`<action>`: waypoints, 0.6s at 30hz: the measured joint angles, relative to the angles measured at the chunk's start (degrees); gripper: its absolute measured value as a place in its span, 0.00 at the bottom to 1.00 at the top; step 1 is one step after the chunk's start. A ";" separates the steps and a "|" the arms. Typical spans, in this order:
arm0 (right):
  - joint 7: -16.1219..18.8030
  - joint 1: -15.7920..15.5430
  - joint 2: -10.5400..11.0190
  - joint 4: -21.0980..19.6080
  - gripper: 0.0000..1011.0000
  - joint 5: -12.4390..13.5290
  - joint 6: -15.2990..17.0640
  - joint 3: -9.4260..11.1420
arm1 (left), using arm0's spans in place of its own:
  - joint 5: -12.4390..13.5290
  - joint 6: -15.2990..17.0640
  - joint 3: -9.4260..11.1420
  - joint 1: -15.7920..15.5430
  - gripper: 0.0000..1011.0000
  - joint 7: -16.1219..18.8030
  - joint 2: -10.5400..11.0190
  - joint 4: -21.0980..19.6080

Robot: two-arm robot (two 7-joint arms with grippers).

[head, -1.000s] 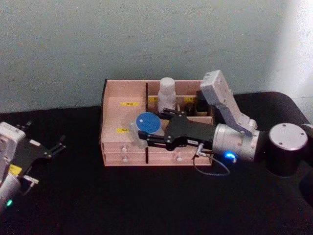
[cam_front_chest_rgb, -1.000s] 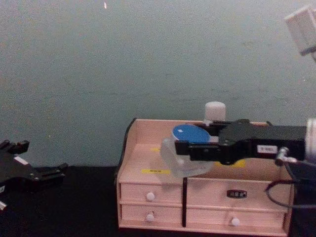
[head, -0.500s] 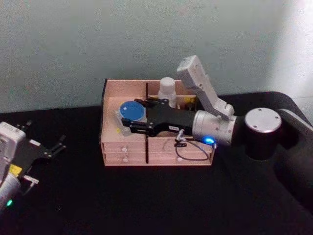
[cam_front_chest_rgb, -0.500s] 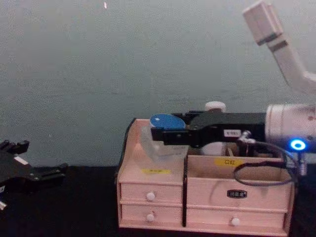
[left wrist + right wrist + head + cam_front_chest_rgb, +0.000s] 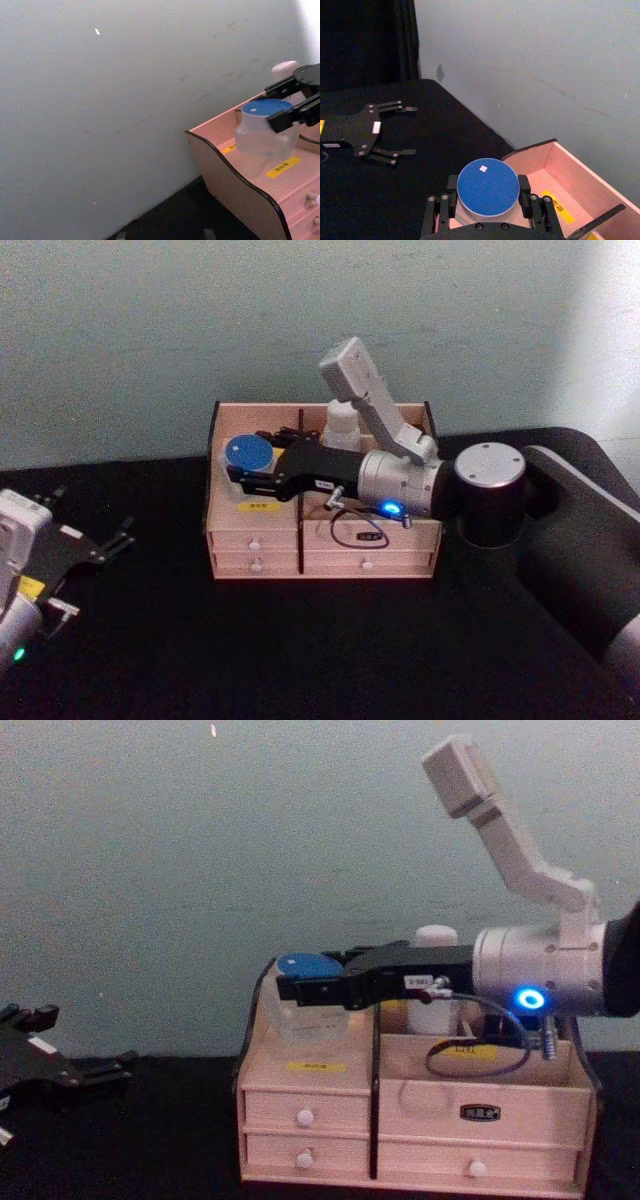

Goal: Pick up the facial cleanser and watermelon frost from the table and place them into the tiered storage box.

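Behind everything stands a plain pale blue-green wall [image 5: 150,330], and below it a black counter [image 5: 300,640] carries the pink storage box [image 5: 230,540], which sits close to the wall.

One arm is at work. The right arm [image 5: 480,490] reaches across from the right, its forearm lying level over the top of the box, its blue light lit, with a pale link angled up and back above it. The right pincer [image 5: 247,476] is at the box's left rear part, its black fingers [image 5: 525,192] clamped on either side of one clear jar with a blue lid [image 5: 305,995]. The jar is upright over the left rear compartment; whether it touches the floor of that compartment cannot be told.

The left pincer [image 5: 95,545] rests low at the counter's left edge, well apart from the box, its fingers spread and holding nothing.

One white bottle [image 5: 342,425] stands in a rear compartment of the box, just behind the right forearm. In the chest view the box shows three white-knobbed drawers [image 5: 305,1118], two left of a dark divider and one right of it, and two yellow labels [image 5: 317,1066] on its front ledges.
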 joint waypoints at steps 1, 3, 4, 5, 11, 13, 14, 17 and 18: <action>-0.07 0.16 -0.25 0.41 0.70 -0.10 0.03 0.00 | 0.00 0.00 0.00 0.00 0.99 0.00 0.00 0.00; -0.28 0.55 -0.81 1.37 0.70 -0.35 0.13 0.00 | 0.00 0.00 0.00 0.00 0.99 0.00 0.00 0.00; -0.52 0.90 -1.38 2.36 0.70 -0.59 0.26 0.01 | 0.00 0.00 0.00 0.00 0.99 0.00 0.00 0.00; -0.60 1.04 -1.59 2.75 0.70 -0.67 0.32 0.03 | 0.00 0.00 0.00 0.00 0.99 0.00 0.00 0.00; -1.65 2.18 -3.22 6.09 0.70 -1.56 0.88 0.70 | 0.00 0.00 0.00 0.00 0.99 0.00 0.00 0.00; -1.74 2.34 -3.46 6.59 0.70 -1.72 0.92 0.89 | 0.00 0.00 0.00 0.00 0.99 0.00 0.00 0.00; -1.76 2.39 -3.56 6.81 0.70 -1.77 0.92 0.99 | 0.00 0.00 0.00 0.00 0.99 0.00 0.00 0.00; -1.84 2.69 -4.06 7.92 0.70 -1.97 0.87 1.48 | 0.00 0.00 0.00 0.00 0.99 0.00 0.00 0.00; -1.88 2.78 -4.25 8.37 0.70 -2.05 0.84 1.73 | 0.00 0.00 0.00 0.00 0.99 0.00 0.00 0.00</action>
